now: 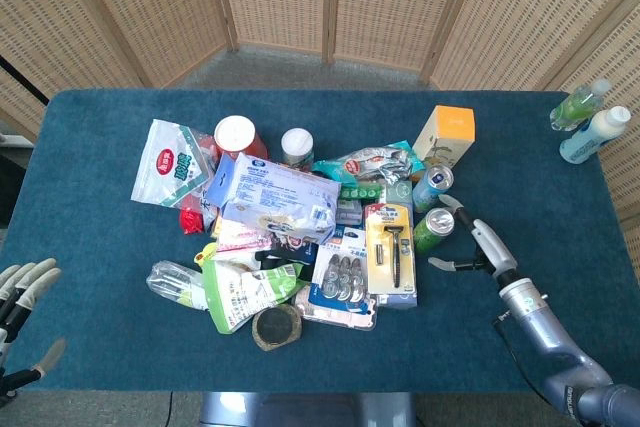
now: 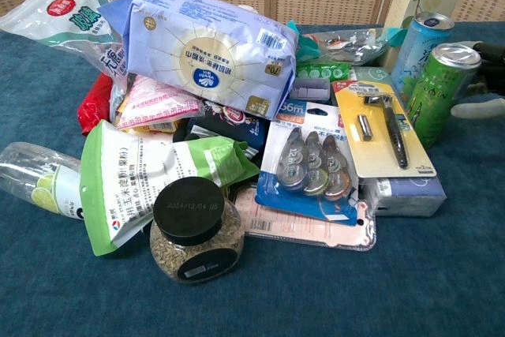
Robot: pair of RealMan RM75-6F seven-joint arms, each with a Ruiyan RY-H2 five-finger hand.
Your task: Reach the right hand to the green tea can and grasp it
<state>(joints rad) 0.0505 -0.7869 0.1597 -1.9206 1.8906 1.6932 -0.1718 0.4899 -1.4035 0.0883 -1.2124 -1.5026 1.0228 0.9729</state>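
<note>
The green tea can (image 1: 434,230) (image 2: 440,91) stands upright at the right edge of the pile, beside the razor pack (image 1: 390,251). My right hand (image 1: 473,245) (image 2: 483,84) is spread around the can's right side, with fingers behind it and the thumb in front. The hand is very close to the can, and I cannot tell whether it touches. Nothing is gripped. My left hand (image 1: 20,307) hovers with fingers apart at the table's front left corner, far from the pile.
A blue can (image 1: 432,187) and an orange-topped box (image 1: 444,136) stand just behind the green can. The pile of packets, jars and a bottle fills the table's middle. Two bottles (image 1: 590,119) stand at the far right corner.
</note>
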